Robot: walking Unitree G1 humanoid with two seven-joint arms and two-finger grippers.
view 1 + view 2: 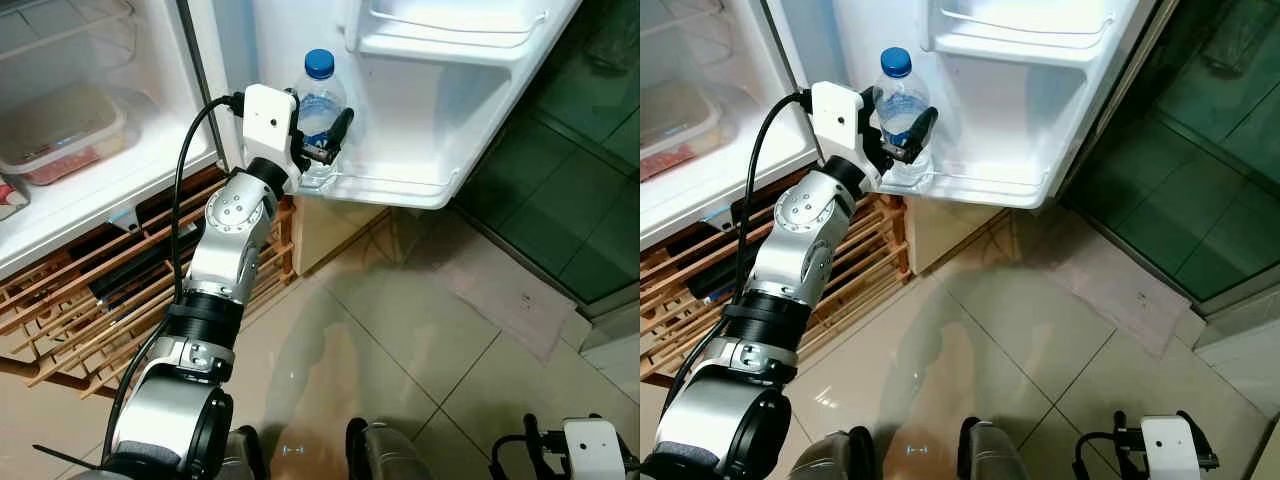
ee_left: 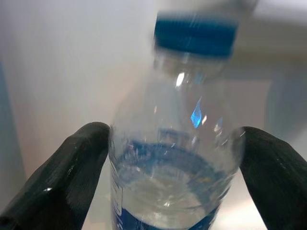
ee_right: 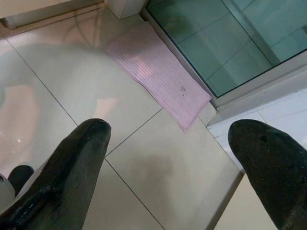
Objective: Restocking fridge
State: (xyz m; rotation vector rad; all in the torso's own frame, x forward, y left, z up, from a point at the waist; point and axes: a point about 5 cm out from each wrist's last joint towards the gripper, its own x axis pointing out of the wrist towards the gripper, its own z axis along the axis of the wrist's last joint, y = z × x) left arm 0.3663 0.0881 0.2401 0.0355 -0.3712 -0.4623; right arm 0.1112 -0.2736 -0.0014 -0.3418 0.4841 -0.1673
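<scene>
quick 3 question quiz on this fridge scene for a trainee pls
1. True or false: the left gripper is closed around the water bottle.
2. What colour is the bottle's cap?
3. Where does the bottle stand? A) lower door shelf B) floor C) wooden rack

Key: 1 true; 2 blue; 3 A. The right gripper hangs open over the floor near a pink mat.

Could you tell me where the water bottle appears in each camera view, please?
Left eye view: water bottle at upper centre, in the lowest door shelf, between the left claw's fingers.
Right eye view: upper left of centre, same shelf.
Left wrist view: centre, close up, between both fingers.
Right wrist view: floor and pink mat instead.
Shared landmark: the blue cap.
</scene>
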